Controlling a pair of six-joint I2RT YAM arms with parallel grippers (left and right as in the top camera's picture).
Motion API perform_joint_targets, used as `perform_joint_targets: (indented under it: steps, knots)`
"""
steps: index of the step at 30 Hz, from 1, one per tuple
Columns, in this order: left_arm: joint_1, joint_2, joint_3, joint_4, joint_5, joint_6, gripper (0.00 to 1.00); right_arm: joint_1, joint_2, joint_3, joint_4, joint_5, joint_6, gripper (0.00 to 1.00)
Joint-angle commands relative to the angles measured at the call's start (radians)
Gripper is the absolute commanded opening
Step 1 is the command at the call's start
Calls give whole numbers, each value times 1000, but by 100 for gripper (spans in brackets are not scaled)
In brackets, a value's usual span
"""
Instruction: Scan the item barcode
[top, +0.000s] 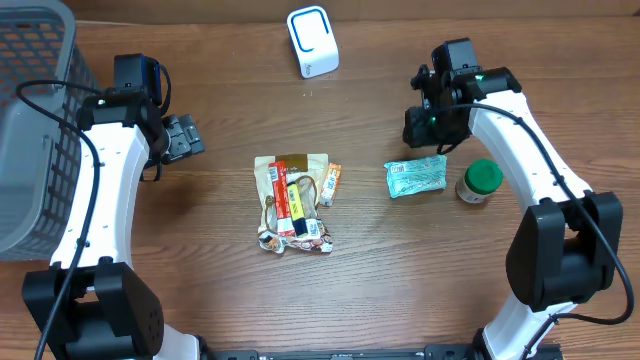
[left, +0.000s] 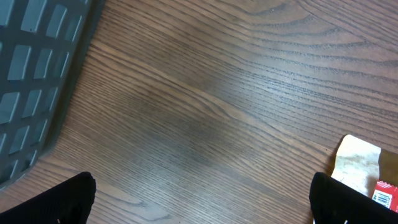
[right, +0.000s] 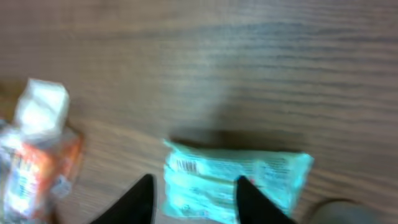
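The item, a teal snack packet (top: 415, 177), lies flat on the wood table right of centre. In the right wrist view the teal packet (right: 280, 177) shows a barcode (right: 186, 165) facing up near its left end. My right gripper (top: 432, 122) hovers just behind the packet; in its own view the right gripper (right: 196, 205) has its jaws apart over the packet, holding nothing. The white scanner (top: 312, 41) stands at the back centre. My left gripper (top: 183, 137) is far left; in its own view the left gripper (left: 202, 208) stands wide open over bare wood.
A pile of snack packets (top: 292, 200) lies mid-table, and its edge shows as a pale packet corner (left: 357, 162) and an orange packet (right: 37, 162). A green-lidded jar (top: 480, 182) stands right of the teal packet. A grey basket (top: 30, 120) fills the left edge.
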Motion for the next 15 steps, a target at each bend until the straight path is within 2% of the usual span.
perform_joint_targets:
  steps: [1,4,9,12,15]
  knots:
    - [-2,-14,14,1,-6,19,100,7,23,-5,39,-47,242,25]
    - [-2,-14,14,1,-6,19,100,27,61,-5,80,3,327,19]
    - [-2,-14,14,1,-6,19,100,79,148,-5,142,119,445,24]
    - [-2,-14,14,1,-6,19,100,107,200,-5,167,183,532,25]
    - [-2,-14,14,1,-6,19,100,127,232,-5,167,241,558,24]
